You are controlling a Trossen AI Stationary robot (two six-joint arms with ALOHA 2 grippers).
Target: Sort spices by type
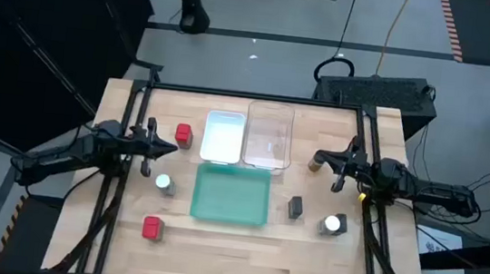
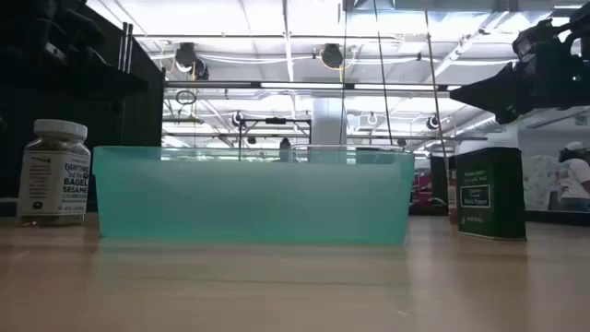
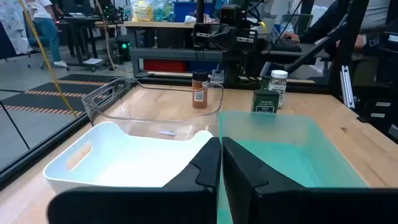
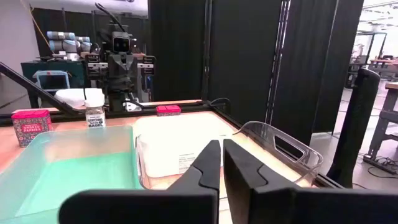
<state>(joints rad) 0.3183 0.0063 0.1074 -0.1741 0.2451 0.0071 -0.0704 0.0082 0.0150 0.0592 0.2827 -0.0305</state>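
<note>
Both grippers hover shut above the table and touch nothing. My left gripper (image 1: 160, 144) (image 3: 221, 167) is at the white tray's left side, close to a red tin (image 1: 182, 134) (image 4: 168, 110). My right gripper (image 1: 327, 159) (image 4: 222, 167) is right of the clear tray, just past the brown dark-lidded jar (image 1: 315, 165) (image 3: 199, 90). A second red tin (image 1: 152, 228) (image 4: 31, 126) stands near left. White-lidded jars stand left (image 1: 163, 183) (image 2: 53, 172) and right (image 1: 333, 225) (image 3: 278, 81) of the green tray. One dark green tin (image 1: 295, 207) (image 2: 490, 194) stands upright; I see no second.
Three trays fill the table's middle: white tray (image 1: 223, 137) (image 3: 124, 155), clear tray (image 1: 269, 137) (image 4: 267, 149), and green tray (image 1: 232, 195) (image 2: 253, 194) nearer the front. Bare wood lies along the near edge (image 1: 241, 260). People show in the room beyond.
</note>
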